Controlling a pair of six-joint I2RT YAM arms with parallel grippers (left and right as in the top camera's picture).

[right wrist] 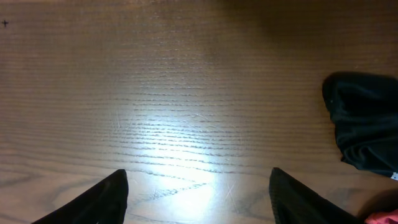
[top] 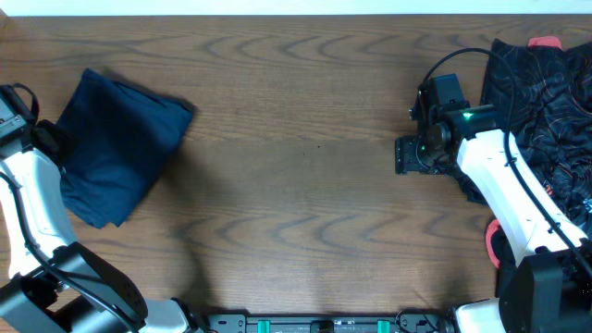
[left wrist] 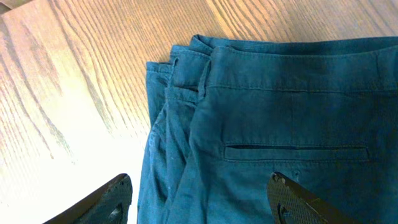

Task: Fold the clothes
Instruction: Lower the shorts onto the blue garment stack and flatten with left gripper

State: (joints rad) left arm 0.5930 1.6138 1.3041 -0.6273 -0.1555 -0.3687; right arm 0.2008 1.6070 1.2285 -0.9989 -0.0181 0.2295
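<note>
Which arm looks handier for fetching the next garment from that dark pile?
The right: its open hand is beside the dark pile, while the left hand is across the table over the folded blue trousers.

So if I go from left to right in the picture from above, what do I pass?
The left arm → folded blue trousers → a bare stretch of wooden table → right gripper → heap of black patterned clothes. The right arm overlaps that heap, so it is left out.
</note>
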